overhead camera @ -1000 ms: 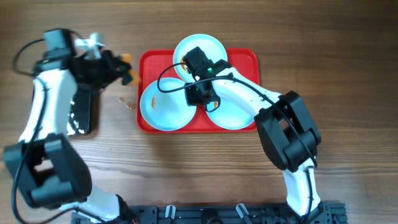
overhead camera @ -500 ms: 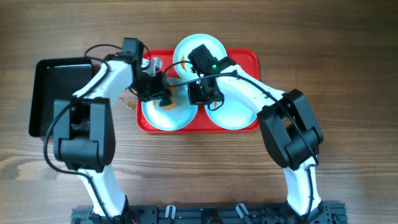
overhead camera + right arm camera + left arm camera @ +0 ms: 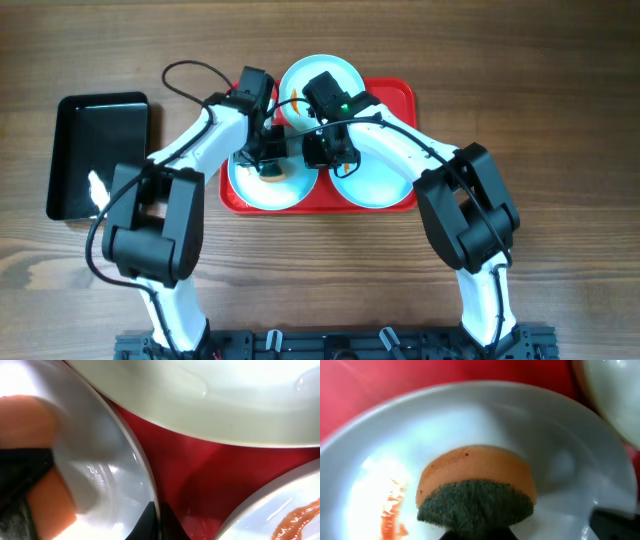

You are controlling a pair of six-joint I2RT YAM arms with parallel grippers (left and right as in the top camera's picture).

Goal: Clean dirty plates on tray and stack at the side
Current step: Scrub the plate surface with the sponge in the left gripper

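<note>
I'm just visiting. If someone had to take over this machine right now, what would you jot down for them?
Left gripper: shut on the sponge, which rests on the front-left plate beside an orange smear.
Right gripper: shut, tips at that plate's rim.
It, the back plate (also smeared) and the front-right plate all sit on the red tray.
Done: nothing stacked yet.
Left: finish wiping, then stack them at the side.

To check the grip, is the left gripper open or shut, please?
Shut: the left gripper pinches a sponge on a plate.
</note>
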